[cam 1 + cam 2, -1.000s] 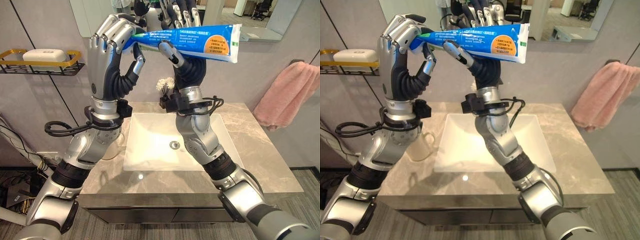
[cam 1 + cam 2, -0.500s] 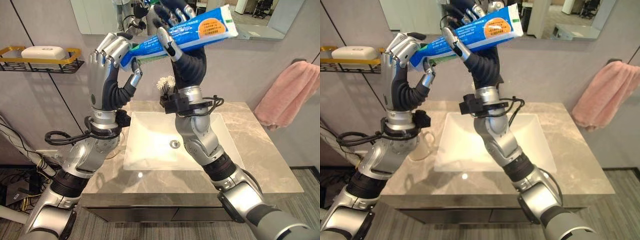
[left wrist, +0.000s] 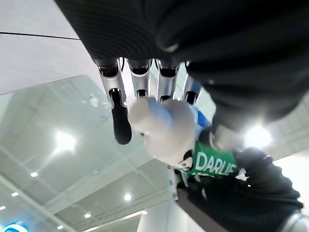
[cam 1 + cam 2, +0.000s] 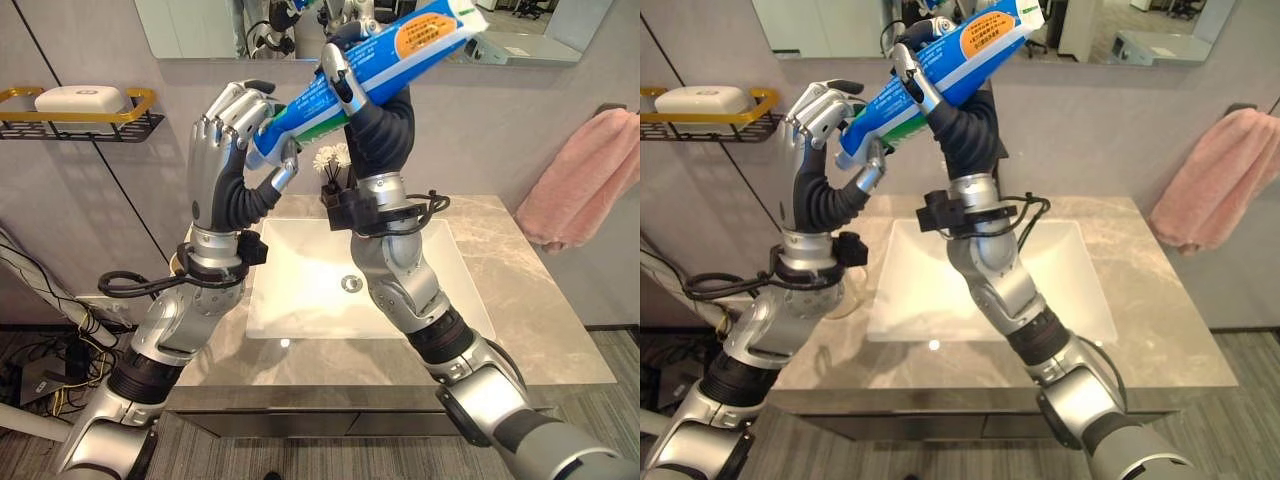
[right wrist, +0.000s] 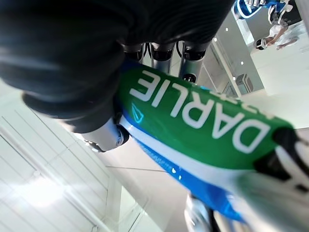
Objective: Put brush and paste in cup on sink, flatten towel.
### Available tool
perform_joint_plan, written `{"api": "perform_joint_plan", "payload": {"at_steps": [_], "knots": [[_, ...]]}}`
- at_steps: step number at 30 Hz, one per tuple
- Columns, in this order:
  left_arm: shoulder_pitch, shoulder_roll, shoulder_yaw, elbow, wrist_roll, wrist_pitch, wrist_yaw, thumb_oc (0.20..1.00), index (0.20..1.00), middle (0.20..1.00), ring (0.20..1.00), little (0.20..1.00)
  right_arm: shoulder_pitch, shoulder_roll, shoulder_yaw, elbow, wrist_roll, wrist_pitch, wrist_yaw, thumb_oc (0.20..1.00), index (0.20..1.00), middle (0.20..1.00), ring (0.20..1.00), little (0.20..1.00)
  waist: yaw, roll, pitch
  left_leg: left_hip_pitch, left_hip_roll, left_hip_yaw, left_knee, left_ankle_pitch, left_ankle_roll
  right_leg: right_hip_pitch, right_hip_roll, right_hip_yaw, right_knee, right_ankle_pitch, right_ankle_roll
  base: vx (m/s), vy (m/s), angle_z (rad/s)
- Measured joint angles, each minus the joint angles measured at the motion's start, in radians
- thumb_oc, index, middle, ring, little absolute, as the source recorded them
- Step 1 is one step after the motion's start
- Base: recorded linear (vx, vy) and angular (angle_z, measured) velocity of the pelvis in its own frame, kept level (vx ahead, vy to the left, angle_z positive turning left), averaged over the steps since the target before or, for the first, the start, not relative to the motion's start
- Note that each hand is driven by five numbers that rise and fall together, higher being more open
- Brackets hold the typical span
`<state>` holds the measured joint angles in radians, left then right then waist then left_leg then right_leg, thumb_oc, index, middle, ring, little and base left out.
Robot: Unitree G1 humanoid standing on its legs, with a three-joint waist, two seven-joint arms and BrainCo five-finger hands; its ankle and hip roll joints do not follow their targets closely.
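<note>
Gripping toothpaste tube [image 4: 380,55] with both hands, tilted, above sink [image 4: 300,290]. Right hand [image 4: 362,80] clenched round upper body; left hand [image 4: 232,125] curled round cap end.

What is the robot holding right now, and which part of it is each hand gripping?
A blue, green and orange toothpaste tube. The right hand grips its middle; the left hand closes its fingers around the lower cap end.

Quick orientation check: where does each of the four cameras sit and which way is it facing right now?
Eye views: head, looking down at the white sink; both arms raise the blue-green toothpaste tube.
Left wrist view: along the left hand, toward the ceiling, at the tube's white cap.
Right wrist view: along the right hand, tube close.
All share the tube.
</note>
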<state>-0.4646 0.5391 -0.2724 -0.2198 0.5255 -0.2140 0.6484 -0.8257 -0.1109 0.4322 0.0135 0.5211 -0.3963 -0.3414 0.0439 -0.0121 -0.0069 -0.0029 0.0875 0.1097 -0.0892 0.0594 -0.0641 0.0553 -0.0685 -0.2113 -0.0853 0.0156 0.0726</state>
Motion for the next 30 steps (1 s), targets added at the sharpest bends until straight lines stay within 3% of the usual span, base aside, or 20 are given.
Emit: {"api": "perform_joint_plan", "payload": {"at_steps": [5,12,17,19,23,30], "knots": [[0.09,-0.005,0.046,-0.029,-0.047,0.003,-0.003,1.0,1.0,1.0,1.0,1.0,0.025,-0.019,-0.098,0.0,-0.006,-0.001,-0.05,0.2,0.2,0.2,0.2,0.2,0.019,0.0,0.003,0.001,-0.005,-0.015,0.0,0.0,0.0,0.009,-0.001,-0.017,0.0,-0.006,0.0,-0.01,0.001,0.09],[0.25,0.002,0.196,-0.111,-0.054,-0.004,0.001,1.0,1.0,1.0,1.0,1.0,0.037,-0.03,-0.112,0.0,-0.008,-0.001,-0.073,0.2,0.2,0.2,0.2,0.2,0.063,0.0,0.018,-0.002,-0.006,-0.025,0.0,0.0,0.0,0.014,0.0,-0.028,0.0,-0.01,0.002,-0.01,-0.006,0.05],[0.506,0.008,0.269,-0.089,-0.134,-0.054,-0.007,1.0,1.0,1.0,1.0,1.0,0.041,-0.108,-0.146,-0.005,-0.028,-0.001,-0.077,0.2,0.2,0.2,0.2,0.2,0.116,-0.013,0.042,-0.018,-0.013,-0.057,0.0,0.002,-0.001,0.014,-0.003,-0.056,0.0,-0.017,0.006,-0.03,-0.003,0.19],[0.588,-0.023,0.261,-0.022,-0.3,-0.079,-0.049,1.0,1.0,1.0,1.0,1.0,0.039,-0.128,-0.147,-0.006,-0.041,-0.001,-0.085,0.2,0.2,0.2,0.2,0.2,0.138,-0.017,0.046,-0.031,-0.019,-0.078,0.0,0.004,0.0,0.014,-0.004,-0.079,-0.001,-0.023,0.01,-0.04,-0.01,0.28],[0.689,-0.055,0.278,0.168,-0.463,-0.065,-0.108,1.0,1.0,1.0,1.0,1.0,0.039,-0.168,-0.164,-0.006,-0.066,0.003,-0.091,0.2,0.2,0.2,0.2,0.2,0.183,-0.034,0.068,-0.046,-0.026,-0.111,0.001,0.008,-0.001,0.014,-0.006,-0.109,-0.001,-0.03,0.009,-0.01,-0.007,0.27],[0.738,-0.124,0.298,0.489,-0.543,0.01,-0.152,1.0,1.0,1.0,1.0,1.0,0.038,-0.219,-0.202,-0.008,-0.07,0.019,-0.074,0.2,0.2,0.2,0.2,0.2,0.254,-0.07,0.096,-0.087,-0.046,-0.181,0.008,0.012,-0.002,0.016,-0.015,-0.161,-0.001,-0.043,0.019,0.0,0.003,0.31]]}}
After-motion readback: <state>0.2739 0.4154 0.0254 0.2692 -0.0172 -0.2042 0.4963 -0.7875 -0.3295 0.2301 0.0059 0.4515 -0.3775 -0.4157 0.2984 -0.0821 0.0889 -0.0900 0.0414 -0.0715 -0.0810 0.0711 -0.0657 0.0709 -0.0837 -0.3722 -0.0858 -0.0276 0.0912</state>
